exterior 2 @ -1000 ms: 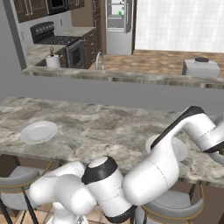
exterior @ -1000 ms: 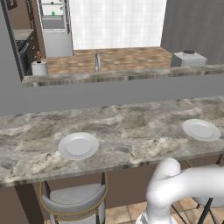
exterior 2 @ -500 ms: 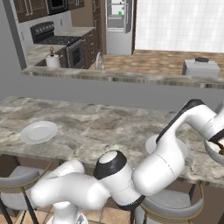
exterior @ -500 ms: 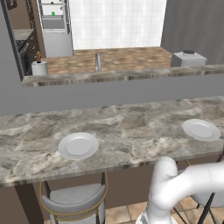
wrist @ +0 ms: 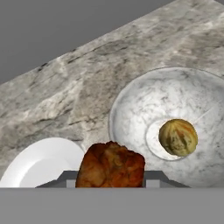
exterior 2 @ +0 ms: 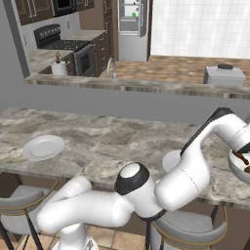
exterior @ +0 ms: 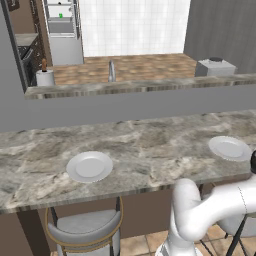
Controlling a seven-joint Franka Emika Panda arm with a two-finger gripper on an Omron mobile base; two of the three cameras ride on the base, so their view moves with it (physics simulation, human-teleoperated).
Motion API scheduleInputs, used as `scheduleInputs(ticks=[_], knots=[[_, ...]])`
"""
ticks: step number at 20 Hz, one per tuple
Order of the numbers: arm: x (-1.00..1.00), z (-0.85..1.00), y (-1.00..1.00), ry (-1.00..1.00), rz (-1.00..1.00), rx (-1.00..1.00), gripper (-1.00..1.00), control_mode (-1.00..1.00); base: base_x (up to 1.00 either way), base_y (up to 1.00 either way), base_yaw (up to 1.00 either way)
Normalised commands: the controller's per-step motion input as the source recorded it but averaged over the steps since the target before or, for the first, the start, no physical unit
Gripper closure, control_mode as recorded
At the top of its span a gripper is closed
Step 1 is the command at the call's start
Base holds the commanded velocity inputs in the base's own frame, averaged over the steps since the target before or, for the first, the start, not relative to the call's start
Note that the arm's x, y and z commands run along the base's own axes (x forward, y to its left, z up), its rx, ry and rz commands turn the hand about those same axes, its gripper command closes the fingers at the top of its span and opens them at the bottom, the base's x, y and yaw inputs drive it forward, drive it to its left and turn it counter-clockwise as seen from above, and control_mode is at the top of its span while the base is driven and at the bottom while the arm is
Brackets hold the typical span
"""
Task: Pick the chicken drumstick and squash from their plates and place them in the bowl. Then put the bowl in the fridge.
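Clamping the chicken drumstick [wrist: 111, 165], the gripper [wrist: 111, 181] is risking a release short of the bowl [wrist: 131, 109] at two o'clock, where the squash [wrist: 177, 137] is sitting.

Reddish-brown drumstick [wrist: 111, 165], marbled grey bowl [wrist: 131, 105]

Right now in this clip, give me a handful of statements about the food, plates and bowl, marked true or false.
1. The squash lies inside the bowl. True.
2. The chicken drumstick rests on a plate. False: it sits between the fingers of the gripper, held above the counter.
3. The left plate holds nothing. True.
4. The bowl stands on a fridge shelf. False: it stands on the marble counter, near a plate.
5. The fridge at the far end of the kitchen is open. True.
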Motion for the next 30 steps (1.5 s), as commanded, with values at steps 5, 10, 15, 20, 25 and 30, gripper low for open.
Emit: scheduleInputs(ticks=[5, 10, 15, 20, 25, 30], knots=[[0.14, -0.07, -0.2, 0.09, 0.0, 0.04, 1.0, -1.0, 0.0, 0.0, 0.0], [0.08, -0.04, -0.34, 0.08, 0.01, 0.0, 1.0, -1.0, 0.0, 0.0, 0.0], [0.03, -0.07, -0.33, 0.04, 0.02, 0.01, 1.0, -1.0, 0.0, 0.0, 0.0], [0.1, -0.04, -0.27, 0.01, 0.03, 0.0, 1.0, -1.0, 0.0, 0.0, 0.0], [0.08, 0.0, -0.21, 0.0, 0.05, 0.03, 1.0, -1.0, 0.0, 0.0, 0.0], [0.03, 0.0, -0.1, 0.0, 0.08, 0.06, 1.0, -1.0, 0.0, 0.0, 0.0]])
